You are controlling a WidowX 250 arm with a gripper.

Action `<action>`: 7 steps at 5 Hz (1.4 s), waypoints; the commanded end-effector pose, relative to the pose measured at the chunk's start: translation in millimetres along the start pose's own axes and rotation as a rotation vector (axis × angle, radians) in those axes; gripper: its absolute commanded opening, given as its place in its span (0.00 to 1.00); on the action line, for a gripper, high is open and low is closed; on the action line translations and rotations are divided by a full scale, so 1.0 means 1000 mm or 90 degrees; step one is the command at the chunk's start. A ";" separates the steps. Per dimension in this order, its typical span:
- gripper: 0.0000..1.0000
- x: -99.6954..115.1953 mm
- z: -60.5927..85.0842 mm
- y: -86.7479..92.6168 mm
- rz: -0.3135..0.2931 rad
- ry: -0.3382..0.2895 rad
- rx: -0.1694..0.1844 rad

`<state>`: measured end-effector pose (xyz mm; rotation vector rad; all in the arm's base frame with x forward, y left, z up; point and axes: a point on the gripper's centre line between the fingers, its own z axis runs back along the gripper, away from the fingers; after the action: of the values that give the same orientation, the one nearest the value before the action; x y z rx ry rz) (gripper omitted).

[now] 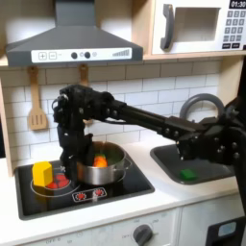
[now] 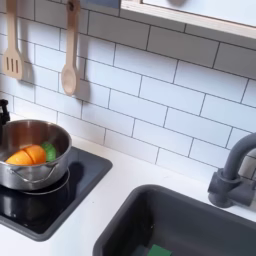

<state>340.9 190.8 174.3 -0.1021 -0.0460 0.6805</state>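
Observation:
In the first exterior view the black arm reaches in from the right and bends down over the stove. Its gripper point(image 1: 81, 154) hangs at the left rim of a silver pot point(image 1: 102, 167), and its fingers are too dark and blurred to read. The pot stands on the black stovetop point(image 1: 106, 192) and holds an orange item point(image 1: 99, 160). In the second exterior view the pot point(image 2: 32, 160) holds the orange item point(image 2: 25, 156) with a small green piece point(image 2: 50, 150) beside it. A yellow block point(image 1: 42, 173) lies left of the pot.
A grey sink point(image 1: 197, 165) with a green item point(image 1: 187, 174) and a curved faucet point(image 1: 198, 104) lies right of the stove. A wooden spatula point(image 1: 36, 101) and spoon point(image 2: 68, 55) hang on the tiled wall. A range hood point(image 1: 72, 38) and microwave point(image 1: 197, 24) sit overhead.

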 end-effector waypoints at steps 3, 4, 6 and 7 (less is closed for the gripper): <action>1.00 -0.028 0.005 -0.031 -0.069 -0.039 0.027; 1.00 -0.025 0.002 -0.027 -0.054 -0.037 0.027; 1.00 -0.019 0.002 -0.028 -0.050 -0.036 0.027; 1.00 -0.012 -0.007 -0.029 -0.050 -0.021 0.030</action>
<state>351.3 158.9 171.1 -0.0397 -0.0720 0.5986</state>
